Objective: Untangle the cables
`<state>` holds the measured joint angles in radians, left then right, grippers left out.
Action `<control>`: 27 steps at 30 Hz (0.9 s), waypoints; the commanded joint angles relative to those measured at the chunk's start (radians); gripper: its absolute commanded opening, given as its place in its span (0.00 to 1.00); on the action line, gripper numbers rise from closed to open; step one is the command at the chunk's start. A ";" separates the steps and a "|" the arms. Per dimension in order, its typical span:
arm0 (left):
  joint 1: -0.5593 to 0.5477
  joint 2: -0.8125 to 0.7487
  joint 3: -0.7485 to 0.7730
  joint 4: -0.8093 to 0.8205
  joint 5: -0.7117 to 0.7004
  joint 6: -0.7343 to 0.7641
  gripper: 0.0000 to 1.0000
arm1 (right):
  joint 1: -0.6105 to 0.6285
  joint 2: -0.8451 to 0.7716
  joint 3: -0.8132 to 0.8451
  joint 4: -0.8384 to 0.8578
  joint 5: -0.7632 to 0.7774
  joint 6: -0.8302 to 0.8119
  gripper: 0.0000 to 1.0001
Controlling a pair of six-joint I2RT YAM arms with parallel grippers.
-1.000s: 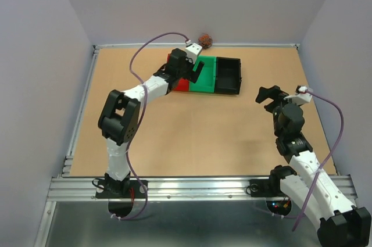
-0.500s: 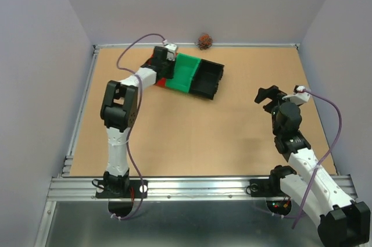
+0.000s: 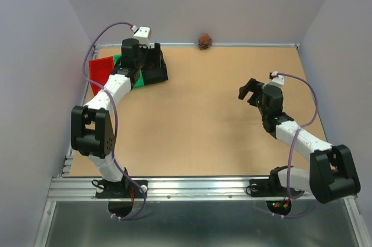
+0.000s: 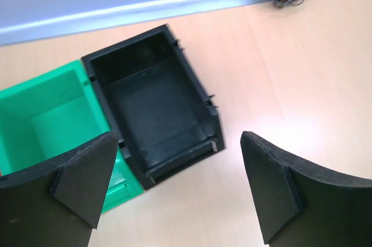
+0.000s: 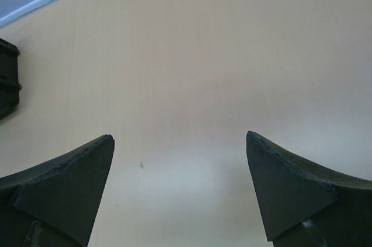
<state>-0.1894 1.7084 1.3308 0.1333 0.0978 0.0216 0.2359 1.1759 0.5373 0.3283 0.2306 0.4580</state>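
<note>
Tan tabletop (image 3: 192, 131): the right gripper (image 3: 247, 92) at 3 o'clock gapes wide, empty. The left gripper (image 4: 179, 136) at 10 o'clock, equally wide, hovers over the black bin (image 4: 157, 107). The cable tangle (image 3: 204, 40) sits at 12 o'clock against the far wall — fingers reaching there could jam against it.

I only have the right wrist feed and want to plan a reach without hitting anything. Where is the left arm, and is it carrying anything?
Observer: The left gripper is open and empty, hovering over the black bin in the far left corner of the table.
Operator: Is that bin the dark edge on my left?
Observer: Yes. It sits in a row with a green bin and a red bin; the black and green ones look empty.
Operator: And the cables?
Observer: The cable tangle lies at the table's far edge, to the right of the bins and apart from them. Neither gripper touches it.
</note>
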 commanded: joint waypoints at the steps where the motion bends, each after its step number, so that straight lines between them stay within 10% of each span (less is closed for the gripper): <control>1: 0.013 -0.119 -0.067 0.127 -0.020 0.024 0.99 | -0.001 0.224 0.196 0.196 -0.170 -0.039 1.00; 19: -0.101 -0.242 -0.285 0.121 0.099 0.198 0.99 | 0.042 1.611 1.959 -0.069 -0.214 0.157 1.00; 27: -0.113 -0.185 -0.248 0.104 0.092 0.195 0.99 | 0.062 1.728 2.029 0.047 -0.114 0.294 1.00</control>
<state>-0.2977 1.5185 1.0477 0.1951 0.1913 0.1913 0.2779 2.9028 2.4912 0.3355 0.0601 0.6758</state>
